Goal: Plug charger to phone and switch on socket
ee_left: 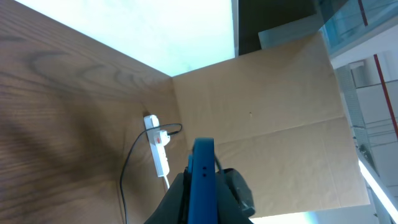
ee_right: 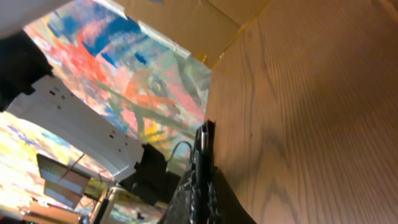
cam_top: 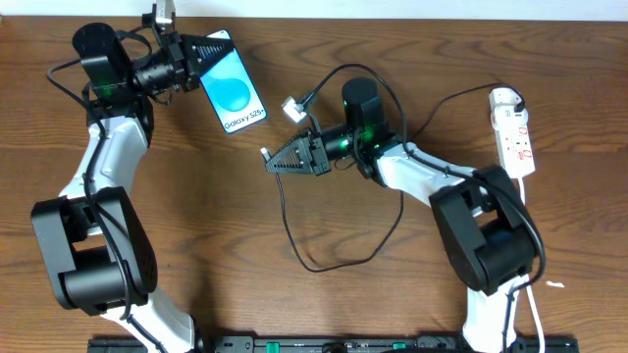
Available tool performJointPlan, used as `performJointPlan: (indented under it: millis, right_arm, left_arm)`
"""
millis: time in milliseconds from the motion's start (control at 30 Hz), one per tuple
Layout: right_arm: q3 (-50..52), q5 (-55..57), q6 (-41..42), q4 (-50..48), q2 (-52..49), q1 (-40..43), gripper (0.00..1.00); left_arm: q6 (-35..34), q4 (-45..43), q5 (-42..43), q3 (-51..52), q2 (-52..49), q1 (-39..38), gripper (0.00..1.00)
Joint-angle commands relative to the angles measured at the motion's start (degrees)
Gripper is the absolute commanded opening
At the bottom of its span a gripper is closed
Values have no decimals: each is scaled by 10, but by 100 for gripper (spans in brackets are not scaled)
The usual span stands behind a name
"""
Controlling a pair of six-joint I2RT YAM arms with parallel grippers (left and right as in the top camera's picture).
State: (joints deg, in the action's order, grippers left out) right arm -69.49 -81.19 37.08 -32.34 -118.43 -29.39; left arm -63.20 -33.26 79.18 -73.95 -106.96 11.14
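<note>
Charger point(cam_top: 294, 240) and phone point(cam_top: 235, 95) are each in a claw as I work the two arms from afar. I take the socket point(cam_top: 515, 132) as my mark. The white strip lies flat at the right edge of the wooden table point(cam_top: 412, 39), red switch marks facing up. I cannot tell how the switches are set.

A white plug point(cam_top: 504, 97) sits in the socket's far end. The thin black cable leaves it toward the left, is hidden by the right arm point(cam_top: 432, 181), and shows again as a wide loop on the wood to the near left of the socket. From there it runs up to the right gripper point(cam_top: 271, 162). That claw is closed on the cable just short of its plug tip. The right wrist view shows the slim tip standing out past the pinched fingers. The tip is well apart from the socket, between it and the phone, and does not touch the phone.

The phone lies farther left of the socket again, blue screen up and turned at a slant. The left gripper point(cam_top: 218, 44) is clamped on its far end. The left wrist view shows the blue body edge-on between the fingers, with the socket small in the distance beyond. Whether the phone rests on the wood or hangs just above it, I cannot tell.
</note>
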Motion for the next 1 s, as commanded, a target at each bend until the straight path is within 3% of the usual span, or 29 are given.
performJointPlan:
  millis: [0,267,967]
  right_arm:
    - [1,-14,72,-73,2,0,1]
    - [1,15,206,-200,2,-3,1]
    - [1,49,268,-254,2,-17,1]
  left_arm:
    - [-10,-5,10,-2,-2,0,7]
    - [-10,-5,10,-2,-2,0,7]
    - [-12,-5,12,-2,-2,-10,7]
